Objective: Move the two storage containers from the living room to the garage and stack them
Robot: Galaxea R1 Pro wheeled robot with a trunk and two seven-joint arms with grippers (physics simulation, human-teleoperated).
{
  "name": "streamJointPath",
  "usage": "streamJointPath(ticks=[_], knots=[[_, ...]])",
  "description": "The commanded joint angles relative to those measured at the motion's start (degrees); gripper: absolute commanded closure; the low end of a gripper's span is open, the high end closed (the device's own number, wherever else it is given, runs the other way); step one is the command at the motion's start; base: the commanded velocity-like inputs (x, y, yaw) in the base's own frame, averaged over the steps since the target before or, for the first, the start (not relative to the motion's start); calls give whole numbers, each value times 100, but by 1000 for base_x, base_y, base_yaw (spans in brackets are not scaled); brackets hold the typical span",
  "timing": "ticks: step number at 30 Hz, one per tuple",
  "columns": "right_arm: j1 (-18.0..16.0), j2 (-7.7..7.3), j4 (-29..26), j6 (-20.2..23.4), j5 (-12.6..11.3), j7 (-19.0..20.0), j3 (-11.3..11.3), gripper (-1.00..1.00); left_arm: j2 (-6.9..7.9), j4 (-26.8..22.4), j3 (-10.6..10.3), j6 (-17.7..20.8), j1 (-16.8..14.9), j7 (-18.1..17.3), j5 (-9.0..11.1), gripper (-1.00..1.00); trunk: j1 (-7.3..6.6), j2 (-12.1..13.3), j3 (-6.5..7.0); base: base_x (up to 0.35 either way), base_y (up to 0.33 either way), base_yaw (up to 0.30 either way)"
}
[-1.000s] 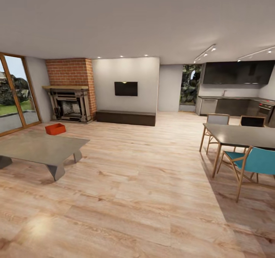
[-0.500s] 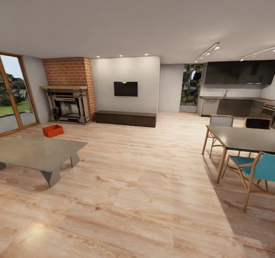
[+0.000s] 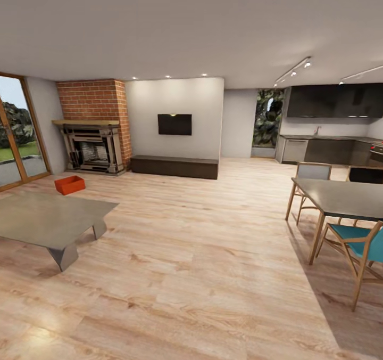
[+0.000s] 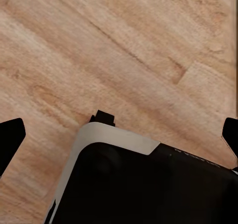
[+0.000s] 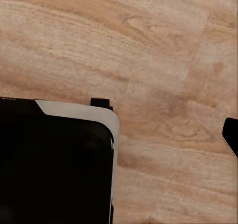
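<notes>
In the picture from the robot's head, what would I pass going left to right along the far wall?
Glass door → brick fireplace → low dark bench with the wall TV above it → kitchen cabinets.

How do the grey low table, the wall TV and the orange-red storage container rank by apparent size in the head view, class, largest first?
1. Grey low table, by far the largest, though it is also nearest the camera.
2. Wall TV.
3. Storage container, a little smaller than the TV; it stands on the wood floor near the fireplace, closer to the camera than the TV.
</notes>
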Motion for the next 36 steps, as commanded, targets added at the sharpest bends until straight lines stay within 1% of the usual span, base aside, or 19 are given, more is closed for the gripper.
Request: streamJointPath(ticks=[1, 36], knots=[[-7, 3, 16, -28, -44, -2, 48, -100, 1, 6, 44, -17, -5, -13, 5, -100, 5, -7, -9, 324, 0, 0], [-7, 3, 16, -50, -42, -2, 47, -100, 1, 12, 44, -22, -5, -13, 5, -100, 5, -7, -9, 324, 0, 0]])
